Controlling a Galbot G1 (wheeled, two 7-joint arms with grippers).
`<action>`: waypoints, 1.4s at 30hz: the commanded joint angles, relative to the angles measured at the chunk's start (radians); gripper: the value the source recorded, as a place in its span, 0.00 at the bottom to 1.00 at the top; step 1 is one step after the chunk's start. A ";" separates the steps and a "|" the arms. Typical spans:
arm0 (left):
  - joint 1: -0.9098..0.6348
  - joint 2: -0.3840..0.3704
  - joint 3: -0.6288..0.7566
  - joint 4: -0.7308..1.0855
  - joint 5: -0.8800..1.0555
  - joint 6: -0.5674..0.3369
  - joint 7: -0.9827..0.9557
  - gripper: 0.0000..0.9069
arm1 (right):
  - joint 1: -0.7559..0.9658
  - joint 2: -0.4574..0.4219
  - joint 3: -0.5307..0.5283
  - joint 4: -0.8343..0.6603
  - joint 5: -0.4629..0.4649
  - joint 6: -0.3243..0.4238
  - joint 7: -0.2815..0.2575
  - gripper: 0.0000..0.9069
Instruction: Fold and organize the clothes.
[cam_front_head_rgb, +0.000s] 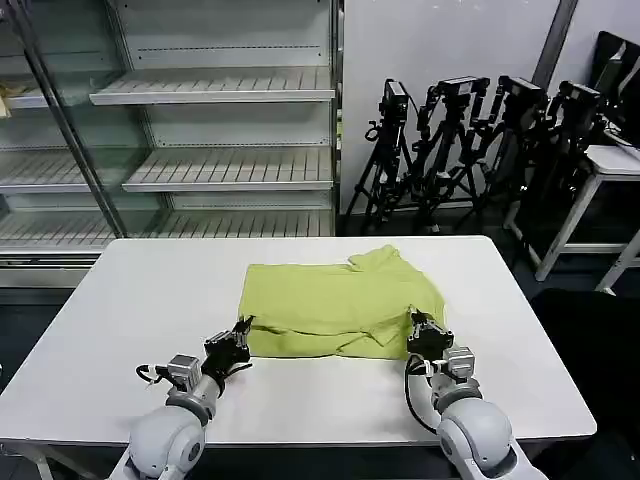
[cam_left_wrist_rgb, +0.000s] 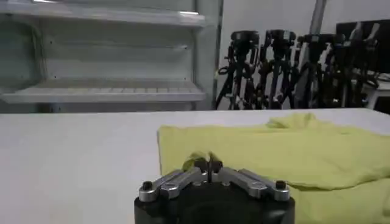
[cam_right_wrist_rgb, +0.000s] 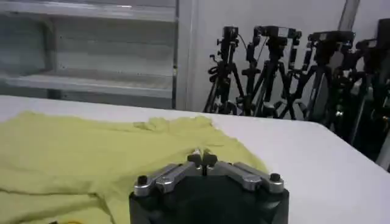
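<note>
The clothes are one lime T-shirt, lying partly folded and rumpled on the white table, with a sleeve bunched at its far right. My left gripper sits at the shirt's near left corner, shut, with a small tuft of fabric pinched between its tips. At the near right corner my right gripper is raised above the table, shut on the puckered hem. The shirt spreads away from both sets of fingers, flat on the tabletop.
Glass-fronted metal shelving stands behind the table at the left. Several black tripods with cameras line the back right wall, beside a white side table. Bare tabletop lies left, right and in front of the shirt.
</note>
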 joint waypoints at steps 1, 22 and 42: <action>-0.041 0.006 0.024 0.050 0.014 -0.017 -0.011 0.22 | 0.021 0.007 -0.010 -0.043 -0.009 0.009 0.003 0.30; 0.157 -0.062 -0.048 -0.072 0.010 -0.014 -0.001 1.00 | -0.122 -0.006 0.080 0.078 -0.050 0.049 -0.041 1.00; 0.159 -0.049 -0.048 -0.044 0.001 0.009 0.010 0.03 | -0.254 -0.015 0.165 0.061 0.055 -0.012 -0.025 0.00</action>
